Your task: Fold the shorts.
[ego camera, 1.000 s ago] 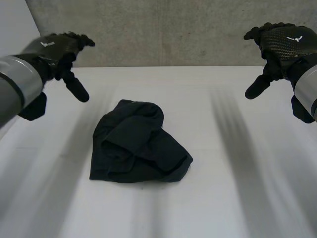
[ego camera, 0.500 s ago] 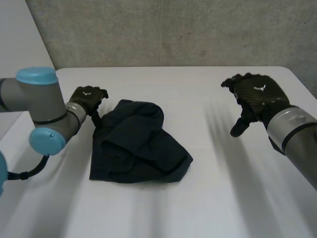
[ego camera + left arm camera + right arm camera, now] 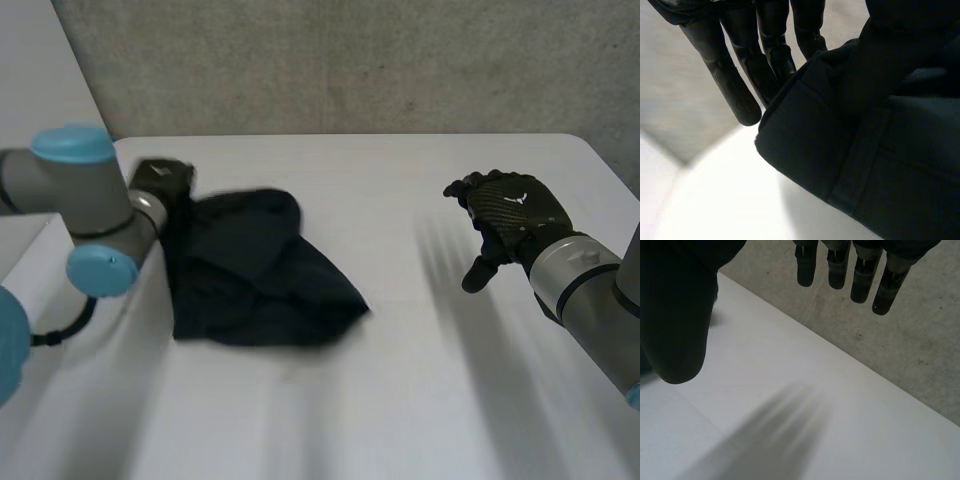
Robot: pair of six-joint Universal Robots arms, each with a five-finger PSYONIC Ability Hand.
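Dark shorts on white table

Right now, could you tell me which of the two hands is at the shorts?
The left hand, which meets the shorts' far left edge; the right hand hangs open above the table, apart from them.

I'm watching the left hand pinching the far left edge of the shorts and dragging them leftward across the table. The bundle is sliding and spreading a bit. The right hand is drifting slightly lower, fingers loose.
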